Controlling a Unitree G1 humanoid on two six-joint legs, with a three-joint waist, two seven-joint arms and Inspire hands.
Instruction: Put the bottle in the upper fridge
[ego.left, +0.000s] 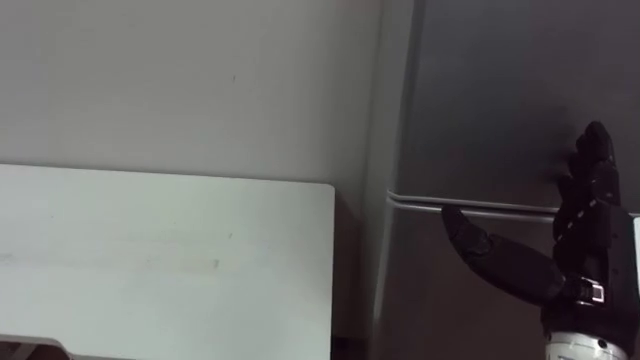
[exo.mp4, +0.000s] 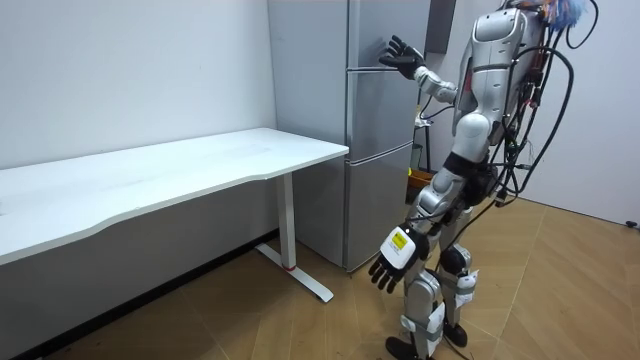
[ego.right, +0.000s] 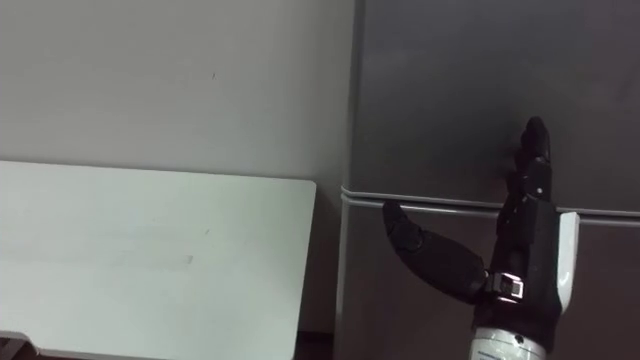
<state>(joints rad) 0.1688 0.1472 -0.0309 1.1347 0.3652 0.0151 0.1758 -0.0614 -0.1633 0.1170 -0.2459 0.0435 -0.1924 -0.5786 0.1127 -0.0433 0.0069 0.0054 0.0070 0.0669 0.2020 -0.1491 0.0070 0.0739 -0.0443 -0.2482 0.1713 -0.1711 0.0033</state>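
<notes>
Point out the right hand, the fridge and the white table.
right hand (ego.right: 522, 250), right eye view, back of hand.
fridge (ego.right: 450, 100), right eye view, upper door.
white table (ego.left: 150, 260), left eye view, bare top.

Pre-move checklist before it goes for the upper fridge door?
1. Upper fridge door: shut, not ok for placing; needs opening.
2. Right hand: open, raised at the seam between the doors, ok.
3. Right hand's contact with the door: cannot tell.
4. Holding the bottle: not ok; the right hand is empty, and the left hand hangs open and empty at the robot's side.
5. Stance: facing the door, white table off to the left, ok.
</notes>
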